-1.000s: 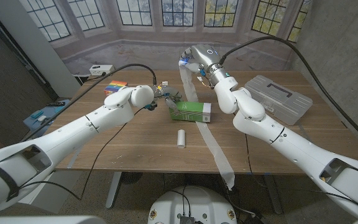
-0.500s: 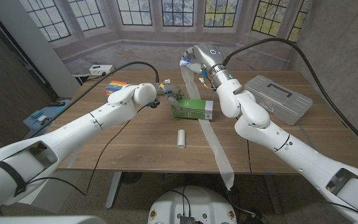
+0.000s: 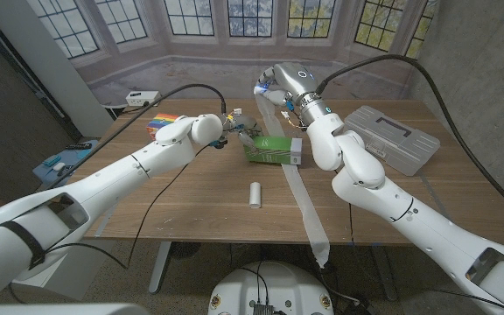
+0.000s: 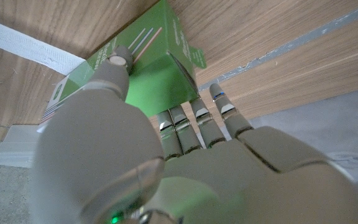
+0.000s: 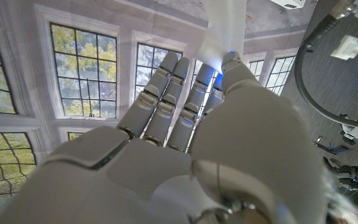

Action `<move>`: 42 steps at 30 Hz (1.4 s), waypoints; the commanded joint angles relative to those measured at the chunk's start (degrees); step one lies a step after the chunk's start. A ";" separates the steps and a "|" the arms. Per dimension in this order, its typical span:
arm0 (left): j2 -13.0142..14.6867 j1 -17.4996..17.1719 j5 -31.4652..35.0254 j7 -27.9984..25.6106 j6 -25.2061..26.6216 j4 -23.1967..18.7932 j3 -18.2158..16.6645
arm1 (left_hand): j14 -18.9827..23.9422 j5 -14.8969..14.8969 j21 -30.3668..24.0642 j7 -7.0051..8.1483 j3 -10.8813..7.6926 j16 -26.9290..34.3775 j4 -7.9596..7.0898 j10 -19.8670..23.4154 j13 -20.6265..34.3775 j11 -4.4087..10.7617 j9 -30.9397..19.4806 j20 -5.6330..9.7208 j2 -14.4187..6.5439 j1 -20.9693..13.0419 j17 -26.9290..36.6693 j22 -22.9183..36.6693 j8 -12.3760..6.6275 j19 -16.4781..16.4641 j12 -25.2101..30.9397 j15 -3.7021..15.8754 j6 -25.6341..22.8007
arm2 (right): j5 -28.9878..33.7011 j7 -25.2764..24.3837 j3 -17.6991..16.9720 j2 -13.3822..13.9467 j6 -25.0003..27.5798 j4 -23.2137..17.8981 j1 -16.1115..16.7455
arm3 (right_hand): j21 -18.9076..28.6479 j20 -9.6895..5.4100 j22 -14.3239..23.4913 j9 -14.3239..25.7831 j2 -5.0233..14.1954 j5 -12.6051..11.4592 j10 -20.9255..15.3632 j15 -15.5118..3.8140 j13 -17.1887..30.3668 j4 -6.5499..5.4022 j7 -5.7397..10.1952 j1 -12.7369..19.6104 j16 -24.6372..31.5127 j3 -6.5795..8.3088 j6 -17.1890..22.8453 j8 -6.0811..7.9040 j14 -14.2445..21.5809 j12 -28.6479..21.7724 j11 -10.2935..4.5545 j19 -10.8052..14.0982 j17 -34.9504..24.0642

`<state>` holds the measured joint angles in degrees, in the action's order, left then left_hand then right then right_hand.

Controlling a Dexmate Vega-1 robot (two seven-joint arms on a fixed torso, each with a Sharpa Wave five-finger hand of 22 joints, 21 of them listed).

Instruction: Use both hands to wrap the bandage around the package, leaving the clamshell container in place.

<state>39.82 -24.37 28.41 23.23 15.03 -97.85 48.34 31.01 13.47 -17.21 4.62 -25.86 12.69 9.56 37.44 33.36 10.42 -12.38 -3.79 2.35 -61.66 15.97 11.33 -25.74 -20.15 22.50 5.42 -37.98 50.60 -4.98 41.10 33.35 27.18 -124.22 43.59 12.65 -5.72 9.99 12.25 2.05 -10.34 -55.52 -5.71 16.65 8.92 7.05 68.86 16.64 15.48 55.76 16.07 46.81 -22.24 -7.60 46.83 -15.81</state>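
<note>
Head view: your left hand (image 3: 234, 131) grips the near-left end of the green package (image 3: 272, 152), which sits mid-bench (image 3: 191, 197). Your right hand (image 3: 269, 87) is raised above and behind the package, holding the bandage (image 3: 300, 194); the strip runs down under the package and trails off the front bench edge. A white roll (image 3: 255, 194) lies in front of the package, the grey clamshell container (image 3: 392, 138) well to the right. Left wrist view: fingers (image 4: 188, 121) clamped on the package (image 4: 148, 78), thumb on top, bandage (image 4: 27, 46) beside it. Right wrist view: fingers (image 5: 173, 93) together, pinching the bandage (image 5: 222, 31) against the thumb.
</note>
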 commanded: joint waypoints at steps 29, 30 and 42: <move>-3.18 3.22 0.35 -1.70 -1.60 4.61 1.95 | 0.43 0.34 -0.24 -1.42 -0.53 -0.14 -0.76 0.66 0.33 0.05 -0.26 -0.15 -4.71 1.10 0.15 0.23 -8.46 0.11 0.23 -0.38 -3.76 | 3.95 3.80 -2.06 -0.37 7.39 -11.40 9.72 | -0.26 -1.51 0.31 0.27 0.52 -0.11 -0.52 -7.50 0.30 0.14 -0.50 0.92 -0.21 -0.50 0.56 -0.46 0.56 0.21 -0.07 0.24 -0.45; -3.26 3.32 0.35 -1.73 -1.75 4.81 2.01 | 0.41 0.34 -0.25 -1.42 -0.52 -0.14 -0.77 0.58 0.33 -0.07 -0.26 -0.13 -4.73 1.11 0.16 0.23 -8.46 0.09 0.20 -0.39 -3.76 | 4.00 4.00 -2.14 -0.22 7.34 -11.63 9.84 | -0.26 -1.51 0.31 0.27 0.56 -0.11 -0.53 -7.49 0.30 0.12 -0.51 0.91 -0.18 -0.51 0.55 -0.47 0.59 0.21 -0.07 0.22 -0.48; -4.34 4.38 0.06 -2.29 -2.50 7.04 2.47 | 0.48 0.35 -0.26 -1.38 -0.55 -0.19 -0.69 0.62 0.41 -0.20 -0.25 -0.14 -4.64 1.14 0.09 0.23 -8.51 0.10 0.16 -0.40 -3.76 | 5.68 5.49 -2.55 -0.80 8.74 -14.82 12.56 | -0.25 -1.45 0.31 0.29 0.67 -0.14 -0.57 -7.48 0.43 0.14 -0.66 1.06 -0.16 -0.66 0.56 -0.56 0.61 0.20 0.04 0.22 -0.60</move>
<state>36.29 -20.79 28.75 21.47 13.25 -92.38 50.41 31.33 13.46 -17.20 4.62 -25.86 12.48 9.56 37.75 33.64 10.10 -12.38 -3.79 2.35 -61.66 15.98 11.33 -25.72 -20.16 22.51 5.11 -37.98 55.03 -0.72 39.05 33.18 34.59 -135.76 53.21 12.65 -5.72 9.99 12.37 2.67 -10.34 -55.52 -5.70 16.92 9.00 6.74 69.47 16.64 14.93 56.08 15.64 46.80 -22.02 -7.60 46.82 -16.11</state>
